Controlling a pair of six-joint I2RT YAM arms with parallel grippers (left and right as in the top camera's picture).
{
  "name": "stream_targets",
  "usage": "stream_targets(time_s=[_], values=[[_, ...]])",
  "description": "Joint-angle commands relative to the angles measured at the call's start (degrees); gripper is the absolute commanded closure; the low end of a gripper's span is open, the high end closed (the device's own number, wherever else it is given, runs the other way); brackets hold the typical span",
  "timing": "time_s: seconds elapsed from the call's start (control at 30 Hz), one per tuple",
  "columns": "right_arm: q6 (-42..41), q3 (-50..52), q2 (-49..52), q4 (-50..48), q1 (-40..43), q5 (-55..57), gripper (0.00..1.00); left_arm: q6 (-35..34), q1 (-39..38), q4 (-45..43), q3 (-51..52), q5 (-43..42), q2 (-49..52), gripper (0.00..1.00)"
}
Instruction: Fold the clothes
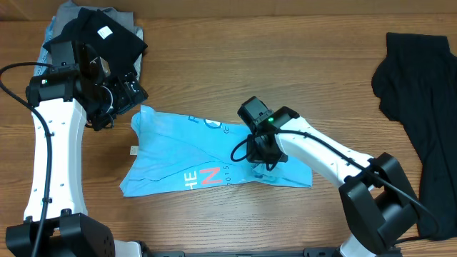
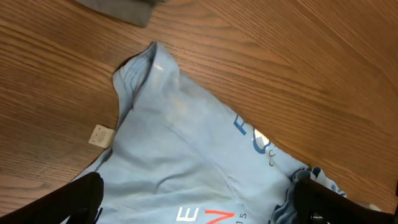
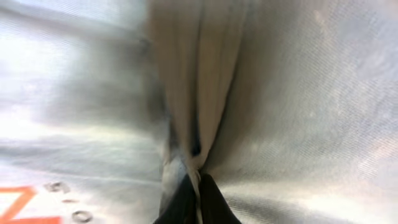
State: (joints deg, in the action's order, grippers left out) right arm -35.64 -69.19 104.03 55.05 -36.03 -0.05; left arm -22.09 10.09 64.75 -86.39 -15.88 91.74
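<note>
The shirt [image 1: 186,153] lies rumpled on the table [image 1: 285,64], letters up. The right gripper [image 3: 198,190] is pinched tight on a ridge of its cloth. A fold seems begun; next, that edge needs lifting across. The left gripper [image 1: 123,96] hovers wide open, empty.

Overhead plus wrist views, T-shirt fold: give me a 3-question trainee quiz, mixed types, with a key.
1. True or false: the right gripper is shut on a pinched ridge of the T-shirt.
2. Pick one. The left gripper is: A) shut on a sleeve, B) open, holding nothing, C) shut on a tag.
3. Short answer: what colour is the garment lying far right in the overhead view?

Key: 1 true; 2 B; 3 black.
</note>
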Motion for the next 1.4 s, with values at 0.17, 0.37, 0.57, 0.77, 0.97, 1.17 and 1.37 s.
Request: stream_targets(time_s=[0.17,0.37,0.57,0.77,0.97,1.17,1.37], values=[[-0.3,-6.2,-0.4,2.2,0.0,-7.5,0.96,1.6,-0.5,0.0,-0.7,-0.2,-0.3,0.00],[-0.3,-6.0,-0.4,1.5,-2.6,-8.8,0.96,1.6,-0.5,-0.2,-0.7,-0.2,-0.3,0.00],[-3.1,-4.5,-0.4,-2.3,-5.7,-8.8,0.96,1.6,-0.5,0.0,-0.7,-0.2,-0.3,0.00],[-3.7,-4.2,-0.4,-4.0,-7.1,-9.1,0.91,1.6,-0.5,0.0,-0.7,-0.3,-0.3,0.00],[-3.6,-4.3,-0.4,-3.5,-6.8,-6.6,0.16,1.6,-0.5,0.0,-0.7,-0.3,-0.3,0.00],[-3.3,-7.9,-0.4,2.8,-4.0,-2.5,0.14,1.6,-0.5,0.0,-0.7,-0.2,-0.3,0.00],[-1.9,-8.7,-0.4,-0.5,-3.4,-1.0,0.10,1.6,-0.5,-0.1,-0.7,-0.2,-0.3,0.00]])
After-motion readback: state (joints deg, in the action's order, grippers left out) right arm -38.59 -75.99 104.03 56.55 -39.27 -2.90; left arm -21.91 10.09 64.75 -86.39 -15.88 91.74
